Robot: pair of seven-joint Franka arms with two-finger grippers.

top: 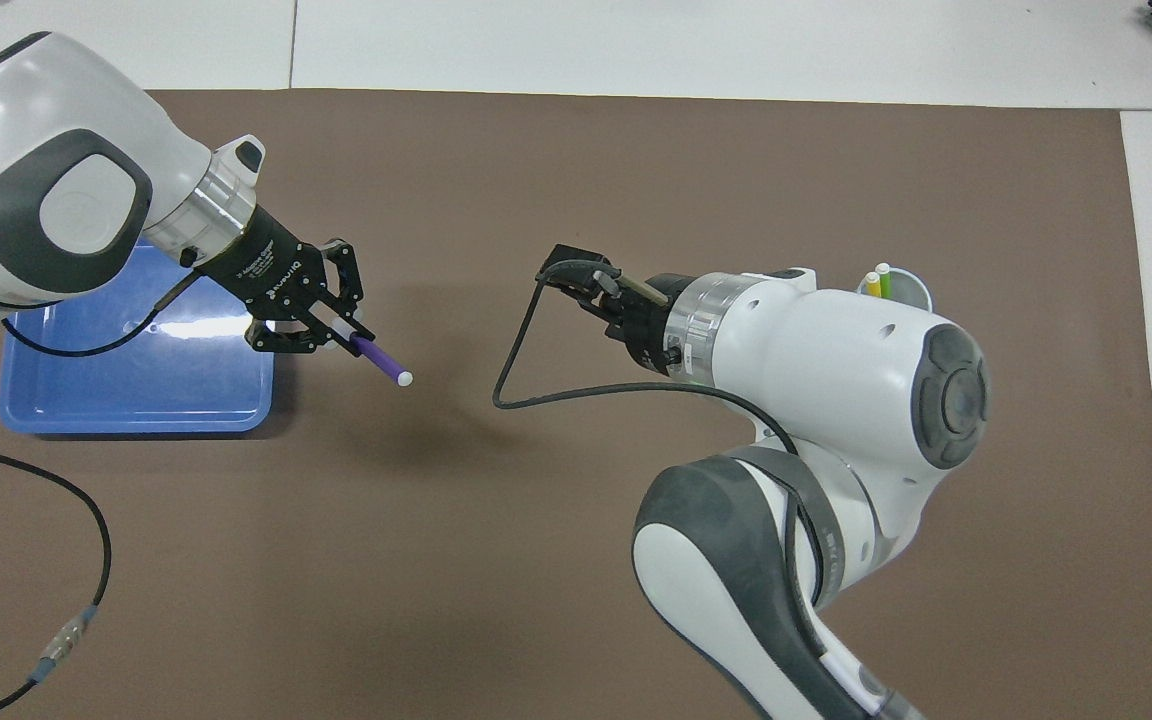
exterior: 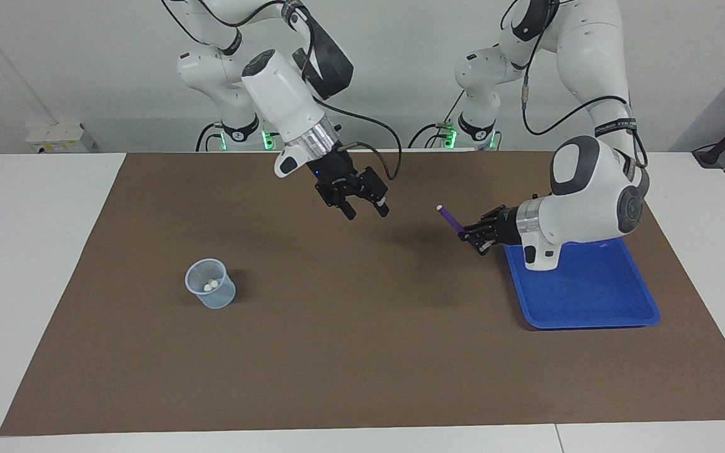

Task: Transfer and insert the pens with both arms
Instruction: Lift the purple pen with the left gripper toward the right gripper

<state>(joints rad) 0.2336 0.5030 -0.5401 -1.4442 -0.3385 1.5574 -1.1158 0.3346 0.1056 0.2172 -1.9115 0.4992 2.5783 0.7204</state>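
One purple pen (exterior: 449, 217) clamped in left end effector (exterior: 472, 237); right end effector (exterior: 365, 210) wide.

White arms (exterior: 287, 104), grey joint covers, silver wrist rings, black cables.

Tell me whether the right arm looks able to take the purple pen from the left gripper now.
Probably yes: the right gripper is open, and only bare mat separates it from the purple pen that the left gripper holds out.

You see a white desk (exterior: 35, 264) under a brown mat (exterior: 362, 352); a plain pale wall (exterior: 85, 69) rises at the desk's robot end, evenly lit.
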